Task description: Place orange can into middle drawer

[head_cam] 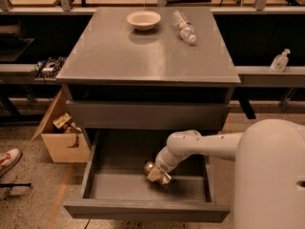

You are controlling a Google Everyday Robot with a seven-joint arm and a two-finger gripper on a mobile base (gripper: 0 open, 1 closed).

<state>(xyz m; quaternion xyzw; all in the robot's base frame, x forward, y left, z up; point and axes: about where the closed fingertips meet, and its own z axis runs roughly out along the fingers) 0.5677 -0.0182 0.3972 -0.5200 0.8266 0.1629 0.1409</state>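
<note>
My gripper (157, 173) is low inside the open middle drawer (143, 210), right of centre. The orange can (149, 166) is at its tip, and I am clamped on it. I judge the can should rest fully on the drawer floor, away from the walls, before I release it. Then I withdraw gently, clear of the upper front (143, 114).

No text or labels legible anywhere

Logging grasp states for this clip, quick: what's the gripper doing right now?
Gripper: closed on the orange can, low inside the open middle drawer.
</note>
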